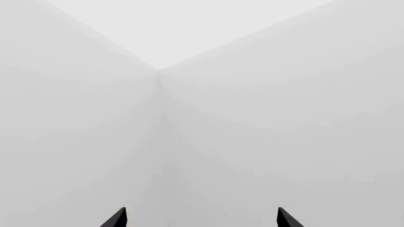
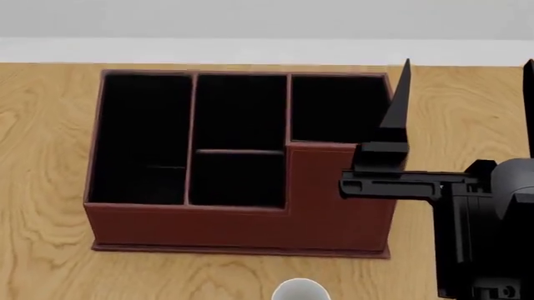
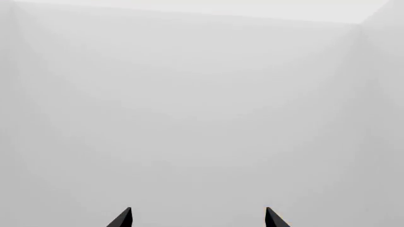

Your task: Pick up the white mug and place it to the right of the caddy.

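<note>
Reddish-brown leather-look caddy (image 2: 250, 219) on wooden table (image 2: 42, 187); glossy white mug (image 2: 301, 291) rim near its front. Right gripper (image 2: 463, 94) raised beside caddy, jaws apart, empty; left gripper (image 1: 200, 218) likewise apart.

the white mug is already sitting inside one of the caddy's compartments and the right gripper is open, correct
Not quite. The head view shows the white mug on the wooden table in front of the caddy, whose compartments look empty. The right gripper is indeed open.
</note>
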### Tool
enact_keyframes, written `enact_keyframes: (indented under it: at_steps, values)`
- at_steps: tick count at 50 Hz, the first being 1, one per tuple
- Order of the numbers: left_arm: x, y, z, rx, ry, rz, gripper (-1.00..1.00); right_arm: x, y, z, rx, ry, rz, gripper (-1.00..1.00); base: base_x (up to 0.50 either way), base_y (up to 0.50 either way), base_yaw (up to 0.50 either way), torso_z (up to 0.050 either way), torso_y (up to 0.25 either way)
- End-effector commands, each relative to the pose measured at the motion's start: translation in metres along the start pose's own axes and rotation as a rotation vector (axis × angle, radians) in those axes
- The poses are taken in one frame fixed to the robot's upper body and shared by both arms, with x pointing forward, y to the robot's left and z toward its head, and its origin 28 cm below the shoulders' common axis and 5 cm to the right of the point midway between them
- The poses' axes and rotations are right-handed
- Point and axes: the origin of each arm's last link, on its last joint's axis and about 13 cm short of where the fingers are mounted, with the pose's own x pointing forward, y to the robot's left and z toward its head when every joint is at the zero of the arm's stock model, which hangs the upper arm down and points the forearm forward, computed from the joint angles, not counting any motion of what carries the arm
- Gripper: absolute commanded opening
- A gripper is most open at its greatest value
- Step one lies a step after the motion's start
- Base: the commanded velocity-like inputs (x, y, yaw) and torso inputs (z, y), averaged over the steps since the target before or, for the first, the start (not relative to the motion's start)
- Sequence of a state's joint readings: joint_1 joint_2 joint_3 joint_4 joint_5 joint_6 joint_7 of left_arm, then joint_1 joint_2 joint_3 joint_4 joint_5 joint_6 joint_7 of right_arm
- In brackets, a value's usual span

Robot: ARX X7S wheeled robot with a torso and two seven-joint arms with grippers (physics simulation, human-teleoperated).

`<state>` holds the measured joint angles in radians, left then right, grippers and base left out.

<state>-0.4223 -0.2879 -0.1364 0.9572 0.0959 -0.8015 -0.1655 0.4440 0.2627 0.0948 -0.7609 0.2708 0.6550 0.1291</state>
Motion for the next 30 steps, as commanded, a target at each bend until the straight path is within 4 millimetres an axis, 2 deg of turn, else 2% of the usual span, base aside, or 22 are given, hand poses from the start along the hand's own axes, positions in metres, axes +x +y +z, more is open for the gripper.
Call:
enact_keyframes:
  at_steps: [1, 6, 30]
  values:
    - [-0.0009, 0.0004, 0.001, -0.005, -0.003, 0.001, 1.0, -0.0016, -0.0007, 0.0001, -0.001, 0.002, -0.002, 1.0, 0.3, -0.04, 0.0, 0.0, 0.0]
    - [-0.0016, 0.0013, 0.0016, -0.005, -0.003, 0.003, 1.0, -0.0023, -0.0008, 0.0001, 0.001, 0.001, -0.003, 1.0, 0.25, -0.03, 0.0, 0.0, 0.002]
    - [-0.0031, 0.003, 0.0007, -0.004, 0.0, 0.013, 1.0, -0.0071, 0.0013, 0.0074, -0.021, 0.019, 0.009, 1.0, 0.0, 0.0, 0.0, 0.0, 0.0]
